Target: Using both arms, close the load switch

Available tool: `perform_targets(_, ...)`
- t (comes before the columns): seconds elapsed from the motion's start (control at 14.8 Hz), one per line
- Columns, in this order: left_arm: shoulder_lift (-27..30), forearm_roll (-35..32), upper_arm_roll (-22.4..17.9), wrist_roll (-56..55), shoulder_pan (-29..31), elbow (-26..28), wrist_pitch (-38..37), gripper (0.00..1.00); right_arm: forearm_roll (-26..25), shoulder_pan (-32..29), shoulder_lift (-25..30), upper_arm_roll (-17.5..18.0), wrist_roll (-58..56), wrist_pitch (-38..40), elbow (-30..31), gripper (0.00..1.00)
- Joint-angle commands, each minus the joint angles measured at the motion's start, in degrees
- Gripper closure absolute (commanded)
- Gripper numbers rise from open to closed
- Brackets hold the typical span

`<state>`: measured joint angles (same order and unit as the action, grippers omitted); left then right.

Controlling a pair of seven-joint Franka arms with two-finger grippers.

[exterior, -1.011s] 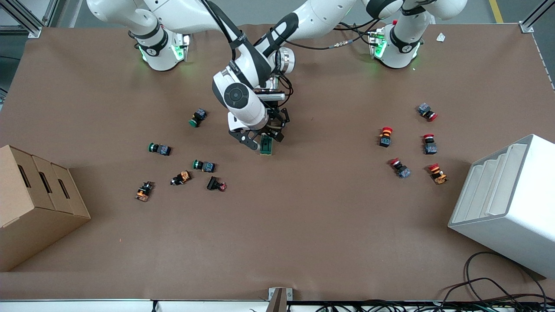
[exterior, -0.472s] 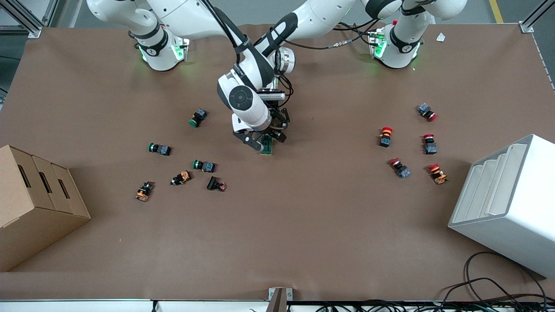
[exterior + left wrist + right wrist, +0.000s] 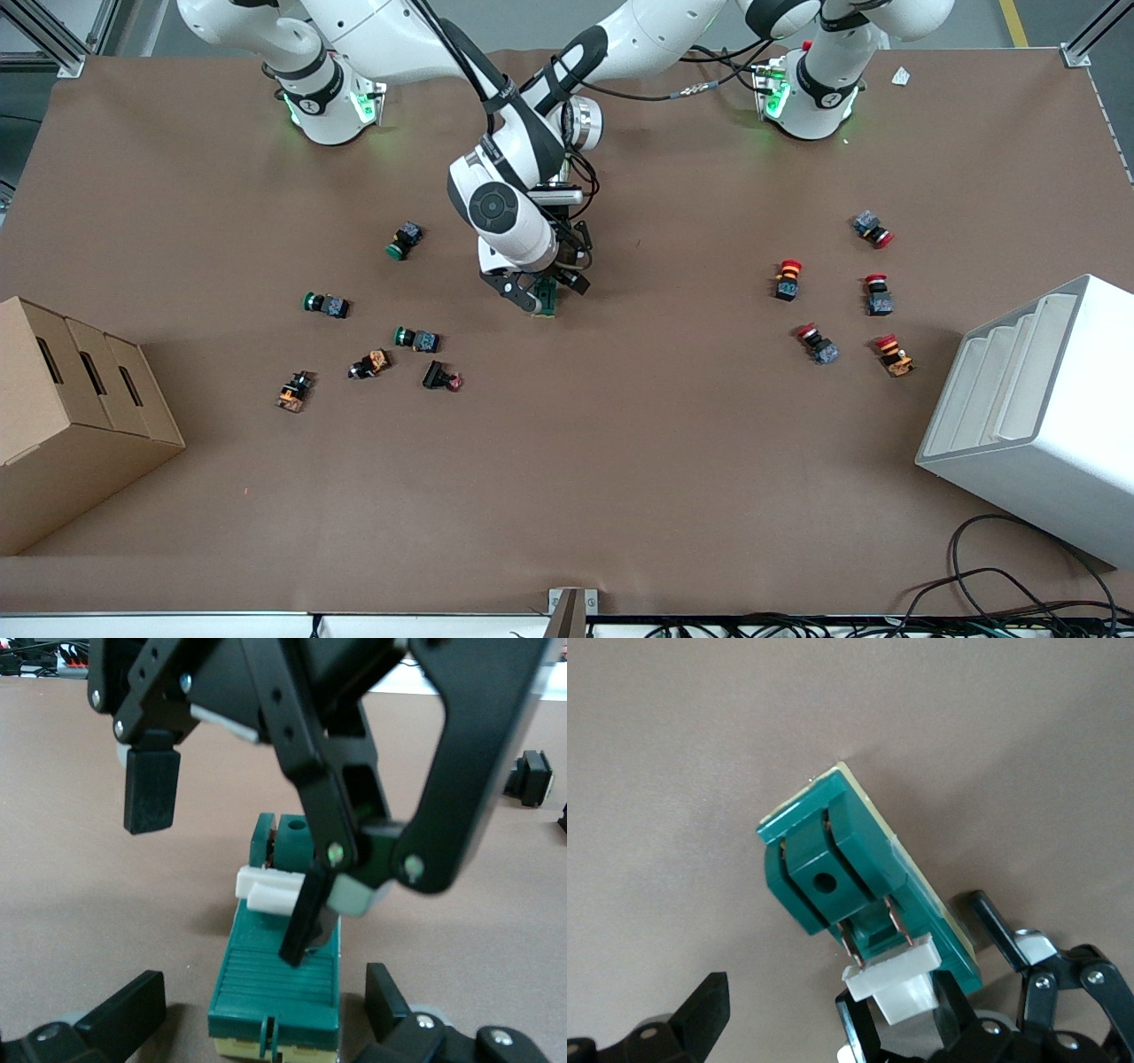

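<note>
The load switch (image 3: 549,304) is a dark green block with a white lever and lies flat at the table's middle. It also shows in the left wrist view (image 3: 279,979) and the right wrist view (image 3: 833,850). My left gripper (image 3: 264,992) is open, with one finger on each side of the switch's ribbed end and a gap on both sides. My right gripper (image 3: 788,1001) is open over the lever end. One of its fingers (image 3: 301,926) rests against the white lever (image 3: 266,890); the other hangs free beside the switch. In the front view both hands crowd over the switch.
Several green-capped and orange push-buttons (image 3: 416,338) lie toward the right arm's end, and red-capped ones (image 3: 787,279) toward the left arm's end. A cardboard box (image 3: 62,416) and a white rack (image 3: 1036,416) stand at the table's two ends, nearer the front camera.
The right arm's wrist has shifted a little toward the left arm's end and its gripper has come down over the switch, covering more of it. The left gripper and the switch stay put.
</note>
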<state>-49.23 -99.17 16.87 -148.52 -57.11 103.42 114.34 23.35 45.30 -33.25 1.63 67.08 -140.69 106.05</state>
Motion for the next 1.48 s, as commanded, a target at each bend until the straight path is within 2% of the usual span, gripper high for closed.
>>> perform_targets(0.0, -4.1, -0.5, 0.0, -1.2, -0.7, -1.3, 3.1, 0.01, 1.3, -2.0, -0.6, 0.2, -0.2, 3.6, -5.8, 0.0)
perform_targets(0.81, -4.1, -0.3, -0.1, -0.7, -0.6, -2.7, 3.0, 0.01, 0.3, -3.1, -1.9, -0.1, -1.1, 4.3, -8.8, 0.0)
perform_targets(1.42, -4.2, -0.3, -0.4, -0.6, -0.5, -3.3, 3.0, 0.01, 0.2, -4.6, -2.6, -0.2, -6.1, 4.2, -9.3, 0.0)
